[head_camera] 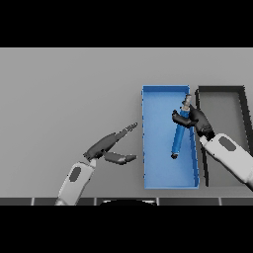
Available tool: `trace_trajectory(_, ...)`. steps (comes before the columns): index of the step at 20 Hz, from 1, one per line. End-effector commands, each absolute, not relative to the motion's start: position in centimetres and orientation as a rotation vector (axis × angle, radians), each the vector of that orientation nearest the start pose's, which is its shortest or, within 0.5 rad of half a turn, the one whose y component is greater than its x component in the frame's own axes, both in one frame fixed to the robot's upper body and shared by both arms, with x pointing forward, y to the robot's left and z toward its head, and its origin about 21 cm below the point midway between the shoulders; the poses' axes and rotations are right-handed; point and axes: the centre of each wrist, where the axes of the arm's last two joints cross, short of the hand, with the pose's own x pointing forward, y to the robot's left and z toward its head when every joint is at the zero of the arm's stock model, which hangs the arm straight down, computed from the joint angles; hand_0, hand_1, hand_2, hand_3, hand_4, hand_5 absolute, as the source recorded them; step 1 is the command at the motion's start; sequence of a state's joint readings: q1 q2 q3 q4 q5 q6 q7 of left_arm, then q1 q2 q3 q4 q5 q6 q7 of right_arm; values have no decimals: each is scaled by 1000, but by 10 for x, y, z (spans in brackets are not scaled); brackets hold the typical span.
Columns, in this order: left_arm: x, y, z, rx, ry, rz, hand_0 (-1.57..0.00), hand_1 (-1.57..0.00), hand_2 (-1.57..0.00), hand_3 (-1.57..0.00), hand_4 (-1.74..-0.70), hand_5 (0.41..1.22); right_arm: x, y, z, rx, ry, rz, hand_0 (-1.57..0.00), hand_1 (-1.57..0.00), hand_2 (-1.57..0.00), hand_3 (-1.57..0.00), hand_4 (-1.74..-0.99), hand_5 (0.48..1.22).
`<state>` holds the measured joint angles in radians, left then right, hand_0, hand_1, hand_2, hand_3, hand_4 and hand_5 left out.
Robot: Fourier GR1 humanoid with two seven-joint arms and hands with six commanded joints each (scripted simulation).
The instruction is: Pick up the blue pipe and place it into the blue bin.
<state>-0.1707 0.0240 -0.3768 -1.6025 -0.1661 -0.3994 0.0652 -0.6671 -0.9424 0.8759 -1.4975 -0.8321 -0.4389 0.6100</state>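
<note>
Head view shows the blue pipe (179,135) slanting over the right half of the blue bin (168,183), its grey-tipped upper end at the bin's right wall and its lower end pointing down toward the bin floor, below and to the left of the right hand (193,118). That hand has its fingers curled round the pipe's upper part, holding it from the right, with the wrist crossing the gap between the blue bin and the dark grey bin (243,99) just behind the hand.

I cannot tell whether the pipe's lower end touches the floor or hangs above it. If it hangs, letting go from here would probably let the long, smooth tube tip, bounce or roll. Because the grip sits near the top and close to the wall, the upper end could catch on the rim, leaving the pipe propped half out or sliding toward the dark grey bin.

Just to the left of the blue bin, the left hand (107,146) hovers idle over the grey table (59,89), fingers relaxed and spread
</note>
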Motion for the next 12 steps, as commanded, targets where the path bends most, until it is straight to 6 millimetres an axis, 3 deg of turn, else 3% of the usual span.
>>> trace_trajectory(1,261,124,42,-430,-1571,-878,1,1,1,1,-927,496,313,-247,117,-241,-890,460,-145,-137,-132,-38,-1205,837)
trace_trajectory(6,261,128,42,-433,-1569,-870,1,1,1,1,-931,496,313,-240,117,-254,-842,559,-47,-44,-42,-12,-1125,747)
trace_trajectory(12,259,123,37,-423,-1567,-871,1,1,1,1,-930,496,312,-244,122,-264,-839,629,-19,-17,-17,-4,-1084,712)
